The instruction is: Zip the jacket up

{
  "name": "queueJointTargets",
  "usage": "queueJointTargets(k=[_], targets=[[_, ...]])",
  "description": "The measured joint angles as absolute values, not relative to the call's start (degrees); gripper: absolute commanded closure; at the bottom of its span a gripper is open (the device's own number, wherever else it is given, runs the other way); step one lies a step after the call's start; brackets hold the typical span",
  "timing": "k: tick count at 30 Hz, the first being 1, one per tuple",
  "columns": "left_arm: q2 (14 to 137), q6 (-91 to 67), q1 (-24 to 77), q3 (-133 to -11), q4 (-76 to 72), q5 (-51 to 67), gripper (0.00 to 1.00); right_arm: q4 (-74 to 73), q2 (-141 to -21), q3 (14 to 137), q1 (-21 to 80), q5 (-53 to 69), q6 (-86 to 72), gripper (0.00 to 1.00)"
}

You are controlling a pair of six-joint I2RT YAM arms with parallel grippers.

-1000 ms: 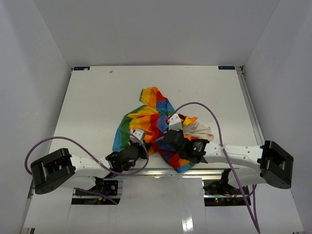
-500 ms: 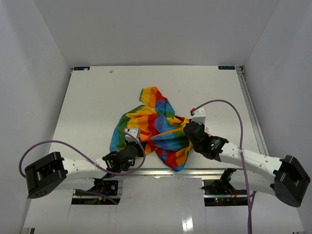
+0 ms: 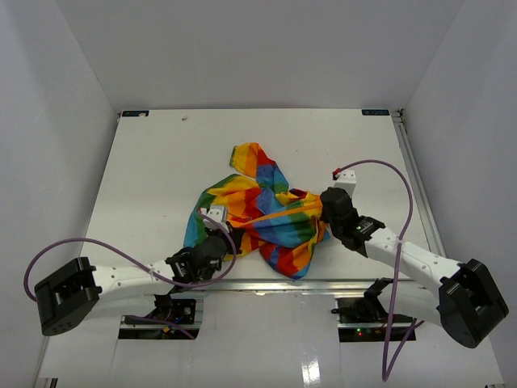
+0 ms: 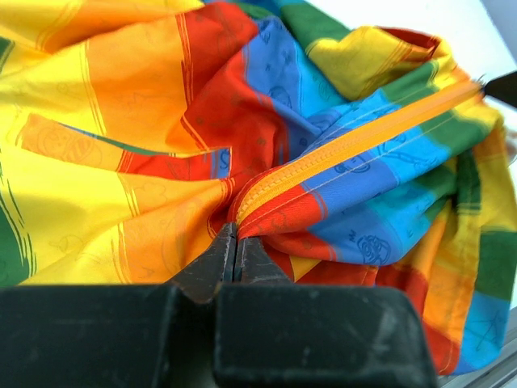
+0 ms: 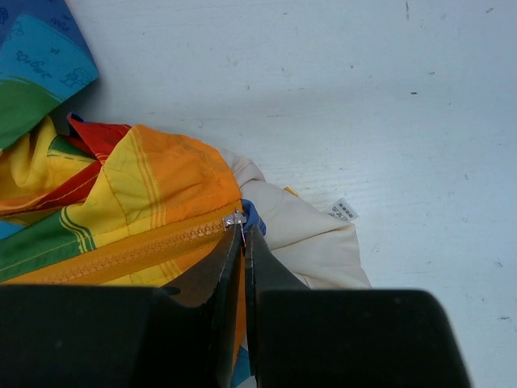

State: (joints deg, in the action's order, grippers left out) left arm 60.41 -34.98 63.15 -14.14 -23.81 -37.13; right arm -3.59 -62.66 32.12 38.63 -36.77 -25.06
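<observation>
we see a white table with pale walls around it. a blue marker sits at the table's far left corner, another marker at its far right corner. a dark speck lies by the table's far edge, and a metal rail runs along its right edge.

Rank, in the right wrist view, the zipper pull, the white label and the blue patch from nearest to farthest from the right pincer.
1. The zipper pull, at the tips of the right pincer.
2. The white label, off to the right.
3. The blue patch, in the top-left corner.
</observation>
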Motion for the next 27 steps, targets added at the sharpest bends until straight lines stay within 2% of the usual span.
queueJointTargets(k=[9,19,20,22,24,25,26,27], targets=[[58.3,-31.1,54.5,-15.2,-25.1,-30.1,1.00,-0.1,-65.4,35.6,36.2,-32.0,-21.8,0.92],[79.0,-18.8,46.9,-35.8,-23.7,-27.3,0.98,2.2,-76.7,50.1,32.5,-34.3,-11.9,0.90],[80.9,-17.8,46.4,-37.9,-23.2,-26.6,0.85,2.4,-77.9,51.5,32.4,-34.5,-11.1,0.81],[83.0,-15.8,45.7,-41.1,-21.3,-25.1,0.61,2.5,-79.2,52.9,32.3,-34.5,-9.9,0.44],[84.1,-14.1,45.2,-43.7,-19.5,-23.1,0.37,2.6,-79.7,53.8,32.3,-34.4,-9.0,0.21],[84.0,-13.6,45.1,-44.4,-18.8,-21.8,0.21,2.4,-79.7,54.1,32.3,-34.4,-8.6,0.11],[83.5,-13.4,45.1,-44.5,-18.4,-20.4,0.05,2.0,-79.6,54.3,32.3,-34.3,-8.4,0.08],[82.6,-13.1,45.1,-43.9,-18.2,-19.0,0.02,1.6,-79.4,54.5,32.3,-34.1,-8.3,0.05]])
